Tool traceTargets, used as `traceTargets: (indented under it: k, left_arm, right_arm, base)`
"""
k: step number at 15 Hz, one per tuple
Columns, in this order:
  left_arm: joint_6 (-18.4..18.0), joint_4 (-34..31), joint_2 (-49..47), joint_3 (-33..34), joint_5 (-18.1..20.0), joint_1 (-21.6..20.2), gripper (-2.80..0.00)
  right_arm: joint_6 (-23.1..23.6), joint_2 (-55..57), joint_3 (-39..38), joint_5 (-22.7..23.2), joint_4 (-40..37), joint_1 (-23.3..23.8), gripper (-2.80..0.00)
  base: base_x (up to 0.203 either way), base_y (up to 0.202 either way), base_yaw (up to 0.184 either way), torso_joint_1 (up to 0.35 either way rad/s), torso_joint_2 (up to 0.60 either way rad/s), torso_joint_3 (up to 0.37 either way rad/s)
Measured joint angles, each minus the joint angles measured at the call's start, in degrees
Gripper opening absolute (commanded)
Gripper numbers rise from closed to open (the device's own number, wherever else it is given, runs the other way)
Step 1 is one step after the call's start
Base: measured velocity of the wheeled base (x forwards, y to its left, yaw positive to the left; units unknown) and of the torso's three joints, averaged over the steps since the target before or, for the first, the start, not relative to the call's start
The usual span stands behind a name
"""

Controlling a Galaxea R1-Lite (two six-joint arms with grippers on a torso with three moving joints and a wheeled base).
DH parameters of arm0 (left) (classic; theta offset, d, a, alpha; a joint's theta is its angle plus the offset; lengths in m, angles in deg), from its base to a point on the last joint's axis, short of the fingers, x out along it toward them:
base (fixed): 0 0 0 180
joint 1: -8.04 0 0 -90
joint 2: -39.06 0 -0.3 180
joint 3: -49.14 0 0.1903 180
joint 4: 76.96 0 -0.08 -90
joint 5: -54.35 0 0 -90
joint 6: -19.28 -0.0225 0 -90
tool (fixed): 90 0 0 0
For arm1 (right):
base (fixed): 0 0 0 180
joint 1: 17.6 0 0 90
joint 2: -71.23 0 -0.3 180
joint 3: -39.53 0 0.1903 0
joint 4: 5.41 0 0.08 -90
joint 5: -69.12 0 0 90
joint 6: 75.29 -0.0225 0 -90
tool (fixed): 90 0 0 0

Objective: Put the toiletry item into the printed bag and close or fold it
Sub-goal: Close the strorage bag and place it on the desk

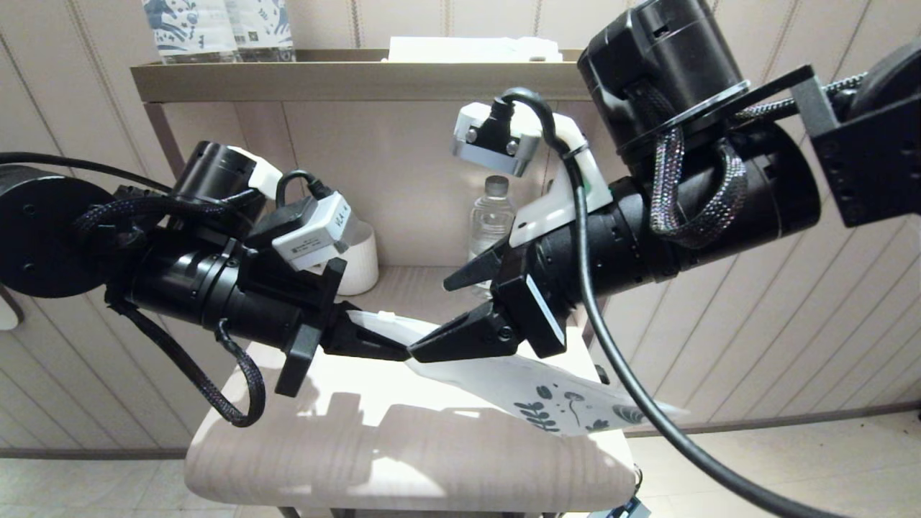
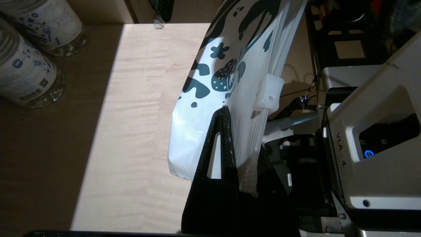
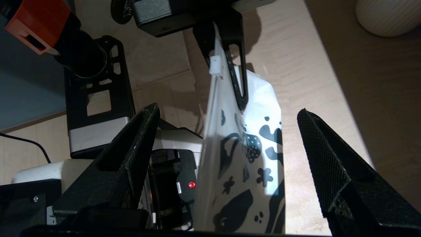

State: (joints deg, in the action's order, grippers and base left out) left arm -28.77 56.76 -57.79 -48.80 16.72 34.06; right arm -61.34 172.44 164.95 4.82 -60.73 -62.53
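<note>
The printed bag (image 1: pixel 568 403) is a frosted white pouch with dark teal leaf prints, hanging slanted above the wooden table (image 1: pixel 324 439). My left gripper (image 1: pixel 400 351) is shut on its plain end, near the white slider clip (image 2: pixel 269 92). In the left wrist view the left gripper (image 2: pixel 243 131) pinches the bag (image 2: pixel 230 65) between both fingers. My right gripper (image 1: pixel 430 321) stands open just right of the left one. In the right wrist view the bag (image 3: pixel 243 171) hangs between the wide-apart fingers of the right gripper (image 3: pixel 227 112) and touches neither. The toiletry item is out of view.
Two patterned bottles (image 1: pixel 216 29) stand on the top shelf; two others (image 2: pixel 23 72) show in the left wrist view. A clear water bottle (image 1: pixel 491 223) and a white ribbed cup (image 1: pixel 360 259) stand at the back of the table. The table's front edge (image 1: pixel 403 496) is close.
</note>
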Motion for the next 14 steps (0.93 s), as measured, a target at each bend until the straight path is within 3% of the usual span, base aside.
traceTargets:
  k: [4, 8, 9, 14]
  left_arm:
    - [0.8, -0.4, -0.9, -1.1, 0.0, -0.1, -2.80]
    - [1.2, -0.4, -1.3, -1.6, 0.0, -0.2, -2.80]
    - [1.2, -0.4, -1.3, -1.6, 0.0, -0.3, -2.80]
    - [1.2, -0.4, -1.4, -1.6, 0.0, -0.3, -2.80]
  right_arm:
    - [-2.5, 0.5, -3.4, -0.2, 8.0, -1.6, 0.00]
    - [-3.3, 1.6, -3.7, -0.5, 11.1, -2.2, 0.00]
    - [-3.3, 1.7, -3.8, -0.5, 11.1, -2.2, -2.80]
    - [-3.2, 1.7, -4.6, -0.5, 11.3, -2.2, -2.80]
  base:
    - [0.000, 0.000, 0.000, 0.000, 0.00, 0.000]
    - [0.000, 0.000, 0.000, 0.000, 0.00, 0.000]
    - [0.000, 0.000, 0.000, 0.000, 0.00, 0.000]
    - [0.000, 0.000, 0.000, 0.000, 0.00, 0.000]
